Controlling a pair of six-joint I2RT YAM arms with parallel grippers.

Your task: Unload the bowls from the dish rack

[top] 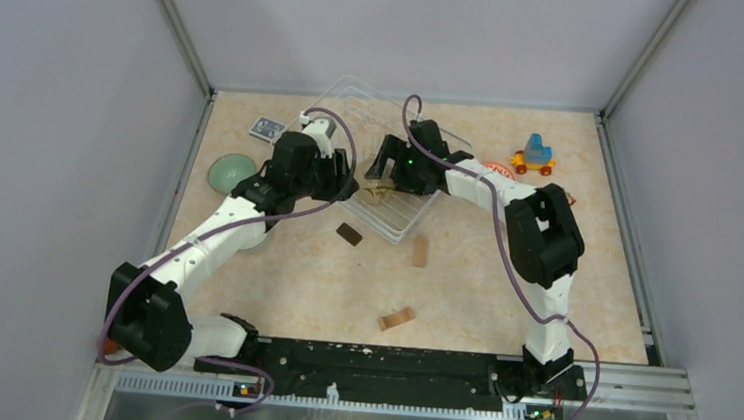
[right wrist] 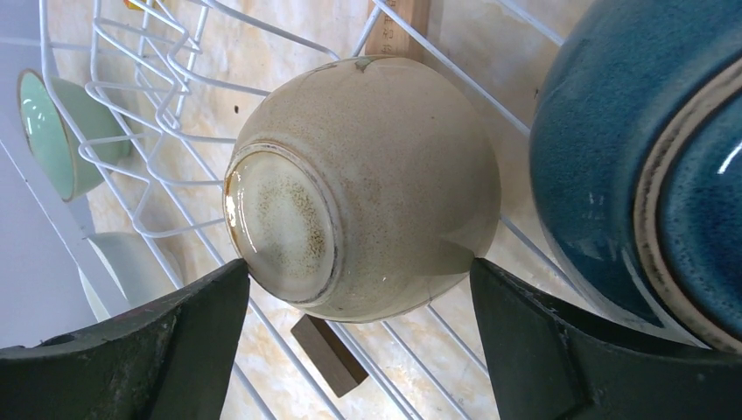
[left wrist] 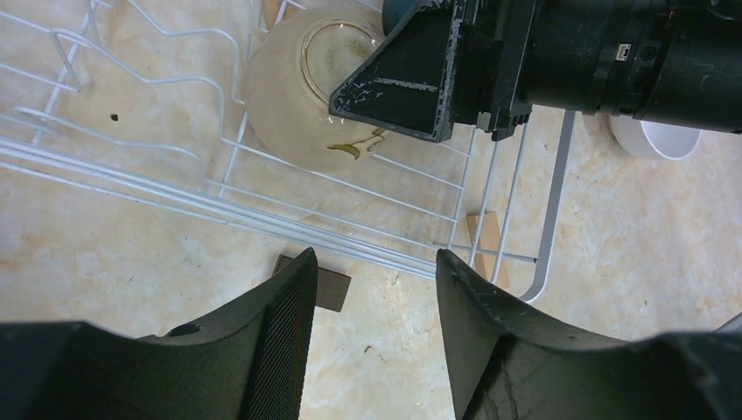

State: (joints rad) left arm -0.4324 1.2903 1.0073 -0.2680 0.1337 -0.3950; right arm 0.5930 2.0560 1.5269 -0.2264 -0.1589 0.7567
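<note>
The beige bowl (right wrist: 367,184) lies tipped in the rack (left wrist: 554,219), beside the teal bowl (right wrist: 630,157). The right gripper (right wrist: 359,271) is spread wide astride it, ready to be closed; contact is perhaps not yet made. The left gripper (left wrist: 376,262) is held parted and empty at the rack's edge, clear of that reach.

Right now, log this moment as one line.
right jaws: open, flanking beige bowl in dish rack | left jaws: open, empty, at rack edge

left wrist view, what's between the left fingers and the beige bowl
The wire side of the dish rack and a dark block just outside it, in the left wrist view.
</note>
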